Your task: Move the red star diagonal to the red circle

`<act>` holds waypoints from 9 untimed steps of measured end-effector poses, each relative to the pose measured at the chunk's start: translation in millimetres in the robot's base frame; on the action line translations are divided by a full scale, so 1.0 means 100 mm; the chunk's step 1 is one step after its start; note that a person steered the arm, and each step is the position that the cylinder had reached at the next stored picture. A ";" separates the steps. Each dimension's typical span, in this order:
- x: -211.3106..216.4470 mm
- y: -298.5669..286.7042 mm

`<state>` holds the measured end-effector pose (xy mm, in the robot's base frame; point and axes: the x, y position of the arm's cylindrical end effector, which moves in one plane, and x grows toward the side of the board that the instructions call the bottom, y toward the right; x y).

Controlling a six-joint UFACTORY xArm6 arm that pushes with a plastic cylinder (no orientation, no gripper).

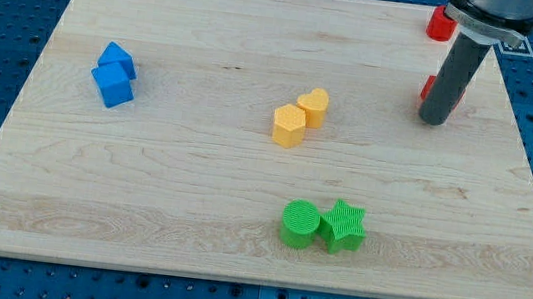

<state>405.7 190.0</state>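
My tip (435, 120) rests on the board at the view's upper right. A red block (427, 88) sits right behind the rod and touches it. The rod hides most of it, so I cannot make out its shape. A second red block (441, 24), which looks round, stands near the board's top edge, above the first and partly behind the arm. The two red blocks are apart.
Two blue blocks (114, 74) touch at the view's left. A yellow hexagon (289, 126) and a yellow heart (314, 106) touch in the middle. A green circle (300, 223) and a green star (343, 225) touch near the bottom. The board's right edge (520, 148) is close to the rod.
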 end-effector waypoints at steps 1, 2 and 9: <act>0.06 0.14; 0.10 0.32; -0.21 0.21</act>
<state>384.2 211.1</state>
